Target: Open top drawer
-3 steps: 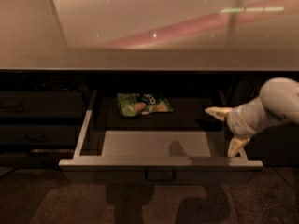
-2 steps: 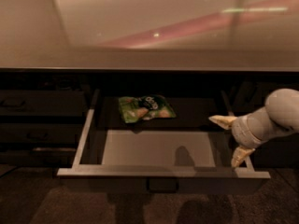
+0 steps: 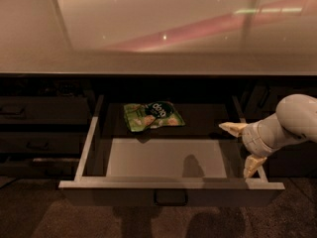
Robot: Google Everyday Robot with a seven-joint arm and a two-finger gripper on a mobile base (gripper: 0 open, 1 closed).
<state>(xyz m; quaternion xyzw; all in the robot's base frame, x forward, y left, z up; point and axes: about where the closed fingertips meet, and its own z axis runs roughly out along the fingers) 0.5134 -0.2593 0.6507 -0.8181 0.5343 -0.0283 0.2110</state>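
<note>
Top drawer (image 3: 168,184): centre of the view, under the tabletop, drawn far out towards 6 o'clock with its inside partly showing.
Loop handle (image 3: 170,197): small and rectangular, at the middle of the dark front, with nothing gripping it.
Pale area (image 3: 163,158): the lit front part of the drawer floor, bare towards the front.
Snack bag (image 3: 152,115): a green packet lying flat at the drawer's 12 o'clock end, just behind the pale area and well apart from the end effector.
End effector (image 3: 241,148): at the drawer's 3 o'clock, by the right side wall near the front corner. Its fingers are spread wide and hold nothing. One fingertip points in over the drawer and the other hangs down by the front rail, probably because the drawer was worked from this side.
Arm (image 3: 292,118): pale and rounded, coming in from the 3 o'clock edge.
Tabletop (image 3: 158,38): glossy and reflective, overhanging the cabinet.
Side drawer fronts (image 3: 39,113): at 9 o'clock, shut flush.
Progress: the opening looks essentially done, and what remains is most likely to draw the arm clear.
</note>
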